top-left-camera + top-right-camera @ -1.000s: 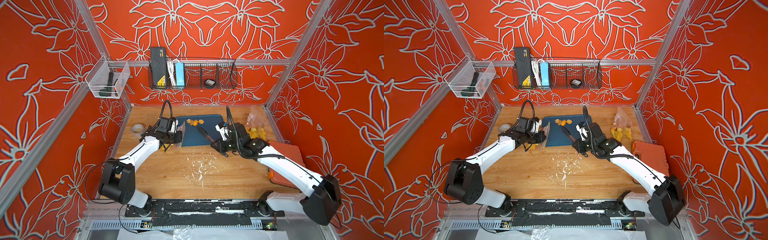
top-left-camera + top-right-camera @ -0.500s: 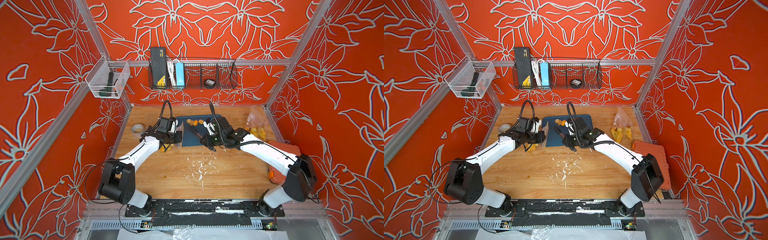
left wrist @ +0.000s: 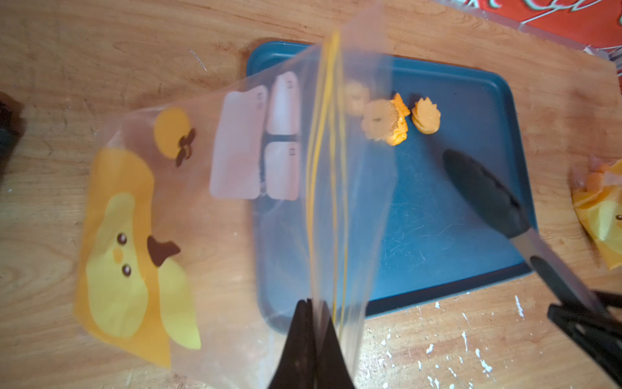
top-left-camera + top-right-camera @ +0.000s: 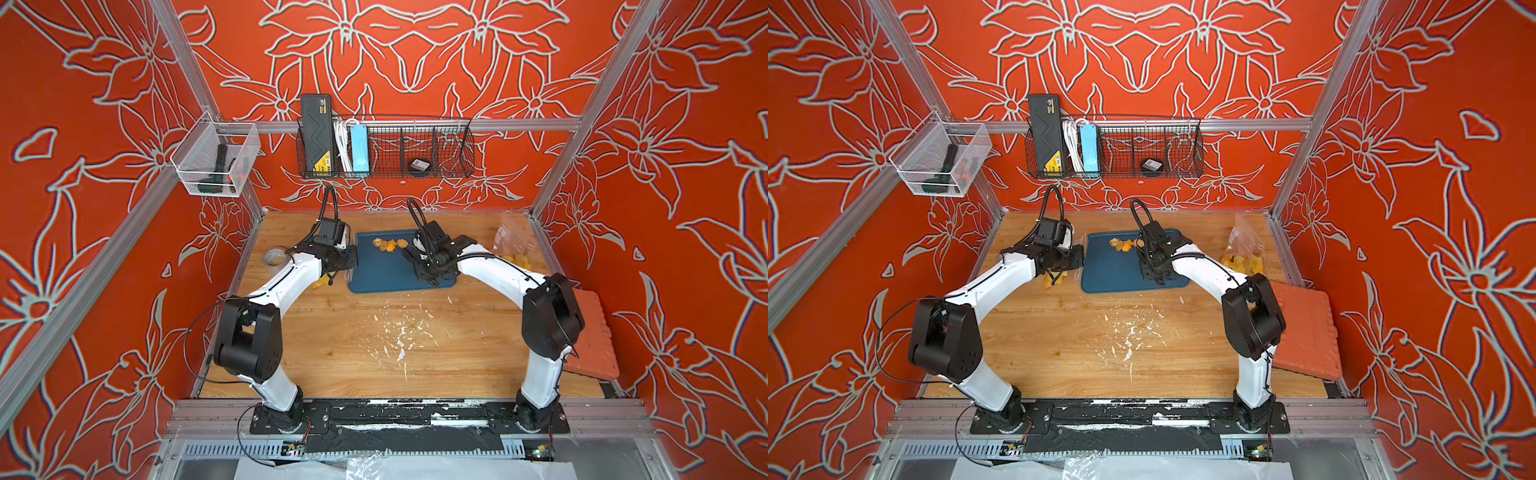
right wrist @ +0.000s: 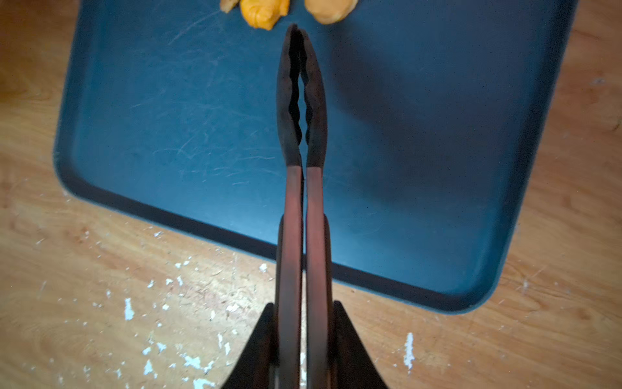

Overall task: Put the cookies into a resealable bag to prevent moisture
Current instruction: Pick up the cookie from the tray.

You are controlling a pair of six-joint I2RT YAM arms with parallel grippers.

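The cookies (image 4: 388, 245) lie in a small cluster on the blue tray (image 4: 386, 278), near its far edge; in both top views they show as orange and yellow bits (image 4: 1121, 244) on the bare tray floor (image 4: 1113, 278). In the left wrist view one pale flower-shaped cookie (image 3: 387, 121) rests against an orange one, with another just beside them and one more seen through plastic.

The left pincer (image 3: 314, 303) is clenched on the zip edge of a clear bag (image 3: 235, 168), which hangs over the tray's side nearest the left arm. The bag carries a yellow cartoon print and white label panels. Whether its mouth is parted cannot be told.

The right pincer (image 5: 303, 304) grasps the handles of black-tipped tongs (image 5: 298, 101), which reach across the tray (image 5: 134, 101) toward the cookies (image 5: 266, 11). The tong tips are almost together with nothing between them, just short of the cluster and apart from it.

Beyond the tray on the right arm's side sit spare bags (image 4: 513, 249); on the opposite side lies a tape roll (image 4: 275, 257). White flecks dot the table (image 4: 374, 353) on the near side of the tray.
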